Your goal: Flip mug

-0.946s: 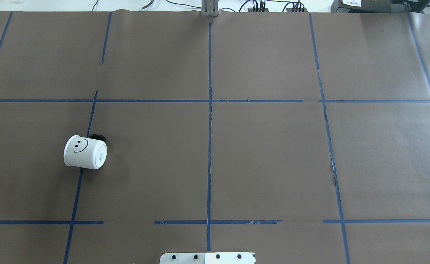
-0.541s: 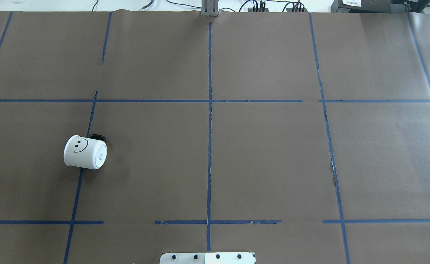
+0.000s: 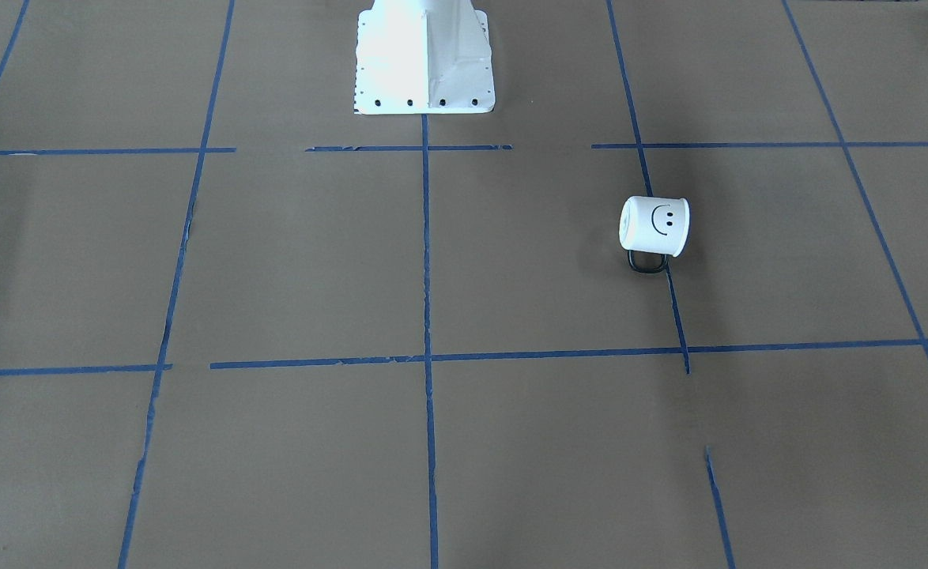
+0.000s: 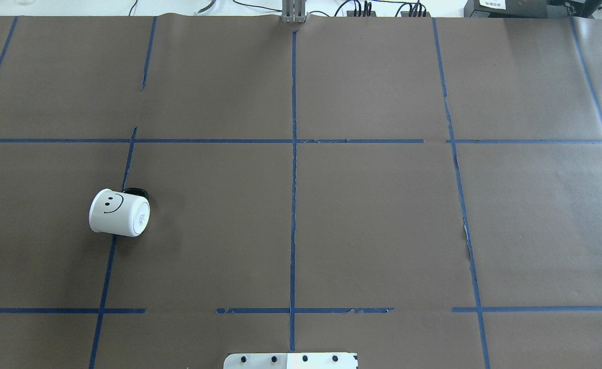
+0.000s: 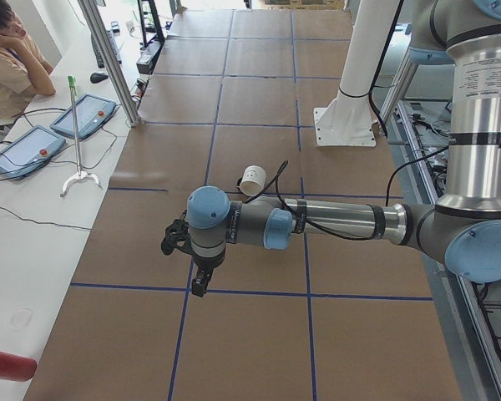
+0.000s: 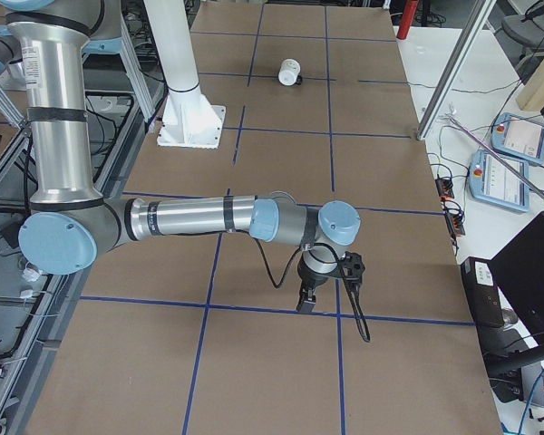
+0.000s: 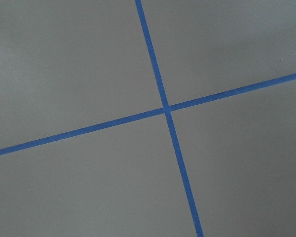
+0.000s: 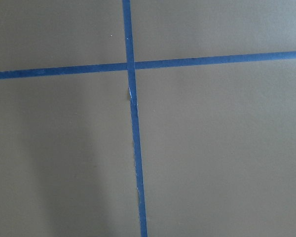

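Observation:
The white mug (image 4: pixel 119 212) with a black smiley face lies on its side on the brown paper, left of centre, with its flat base facing the middle of the table. Its black handle (image 4: pixel 136 192) points away from me. It also shows in the front view (image 3: pixel 654 225) and small in the left (image 5: pixel 252 179) and right (image 6: pixel 290 71) side views. My left gripper (image 5: pixel 199 284) hangs over a tape crossing, well short of the mug. My right gripper (image 6: pixel 306 302) hangs far from it at the other end. I cannot tell whether either is open or shut. Both wrist views show only tape lines.
Blue tape lines (image 4: pixel 293 154) divide the brown paper into squares. The white robot pedestal (image 3: pixel 424 55) stands at my edge of the table. A person (image 5: pixel 8 58) sits by tablets (image 5: pixel 83 115) beyond the table, with a thin stand (image 5: pixel 77 134) beside them.

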Robot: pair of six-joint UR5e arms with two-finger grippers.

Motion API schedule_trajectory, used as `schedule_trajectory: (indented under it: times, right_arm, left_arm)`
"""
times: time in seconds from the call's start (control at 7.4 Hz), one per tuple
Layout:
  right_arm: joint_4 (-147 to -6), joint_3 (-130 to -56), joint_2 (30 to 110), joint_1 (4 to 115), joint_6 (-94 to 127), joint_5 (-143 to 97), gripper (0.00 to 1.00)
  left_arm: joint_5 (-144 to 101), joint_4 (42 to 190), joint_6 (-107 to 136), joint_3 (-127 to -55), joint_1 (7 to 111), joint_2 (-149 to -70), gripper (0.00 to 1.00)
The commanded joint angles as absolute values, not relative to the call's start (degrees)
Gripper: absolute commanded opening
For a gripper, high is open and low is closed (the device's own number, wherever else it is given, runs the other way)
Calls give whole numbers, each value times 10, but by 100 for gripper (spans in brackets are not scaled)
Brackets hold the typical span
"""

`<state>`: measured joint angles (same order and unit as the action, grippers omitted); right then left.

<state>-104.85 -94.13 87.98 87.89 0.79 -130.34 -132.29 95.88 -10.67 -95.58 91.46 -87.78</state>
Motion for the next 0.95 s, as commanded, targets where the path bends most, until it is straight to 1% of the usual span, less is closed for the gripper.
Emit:
schedule_trajectory:
  times: [0.0, 0.14, 0.27, 0.41, 0.54, 0.81]
  right_arm:
    - [-1049, -941, 880, 879, 8, -1303, 100]
    - [-1049, -941, 880, 879, 8, -1303, 100]
    - [-1049, -941, 880, 879, 8, -1303, 100]
    - [-1049, -941, 880, 879, 8, -1303, 100]
    - [-1049, -941, 880, 879, 8, -1303, 100]
    - [-1049, -941, 880, 879, 8, -1303, 100]
  left_arm:
    - [-1324, 988, -102, -960, 891, -872, 100]
    - [-1324, 1021, -70, -960, 860, -875, 100]
    - [-1323, 1094, 15, -959, 840, -871, 100]
    - [-1318, 1171, 137, -952, 795, -868, 100]
    - [-1317, 1253, 261, -953, 752, -857, 100]
    - [-1266, 1474, 519, -952, 629, -818, 100]
